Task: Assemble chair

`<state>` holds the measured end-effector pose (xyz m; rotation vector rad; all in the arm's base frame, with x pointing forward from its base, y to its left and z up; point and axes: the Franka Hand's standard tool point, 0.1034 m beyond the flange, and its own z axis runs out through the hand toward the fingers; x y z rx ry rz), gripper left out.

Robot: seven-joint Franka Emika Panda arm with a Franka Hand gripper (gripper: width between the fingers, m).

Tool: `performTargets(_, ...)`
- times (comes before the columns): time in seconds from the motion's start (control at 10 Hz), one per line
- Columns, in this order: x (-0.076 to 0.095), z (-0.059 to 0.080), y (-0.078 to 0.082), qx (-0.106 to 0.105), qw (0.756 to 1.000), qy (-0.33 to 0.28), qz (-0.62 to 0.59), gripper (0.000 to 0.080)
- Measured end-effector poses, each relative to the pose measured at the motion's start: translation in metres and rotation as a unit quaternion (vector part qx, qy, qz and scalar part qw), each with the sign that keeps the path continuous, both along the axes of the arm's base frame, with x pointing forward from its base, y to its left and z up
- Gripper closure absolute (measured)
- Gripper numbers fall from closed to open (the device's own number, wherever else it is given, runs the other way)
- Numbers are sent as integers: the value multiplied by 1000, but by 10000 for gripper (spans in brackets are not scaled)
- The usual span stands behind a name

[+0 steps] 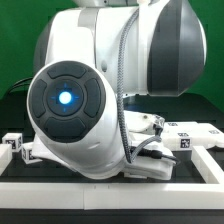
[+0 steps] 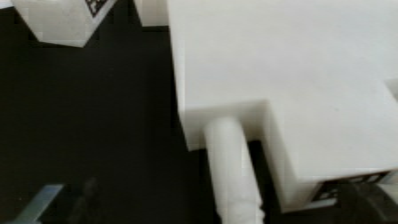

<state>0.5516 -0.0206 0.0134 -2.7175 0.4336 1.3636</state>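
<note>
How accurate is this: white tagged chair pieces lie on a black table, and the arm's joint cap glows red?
One error: the joint cap glows blue, not red, per the exterior view. White tagged chair pieces do lie on the black table.

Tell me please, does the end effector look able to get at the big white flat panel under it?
Probably yes: the wrist view shows the flat panel directly below the open end effector, with nothing lying on it; only a round peg beside its edge is close.
</note>
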Motion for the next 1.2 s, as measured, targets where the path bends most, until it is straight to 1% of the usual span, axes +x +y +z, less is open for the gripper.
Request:
performTargets(0.6,-2,-5,-2,1,1000,0,-2,150)
performTargets(0.8,-2,-5,-2,1,1000,0,-2,408)
performTargets(0.9,-2,-5,-2,1,1000,0,-2,408)
performTargets(1.0,-2,-5,-2,1,1000,0,-2,590)
performTargets(1.1,-2,-5,-2,1,1000,0,-2,689)
performTargets(1.2,-2,-5,-2,1,1000,0,-2,689)
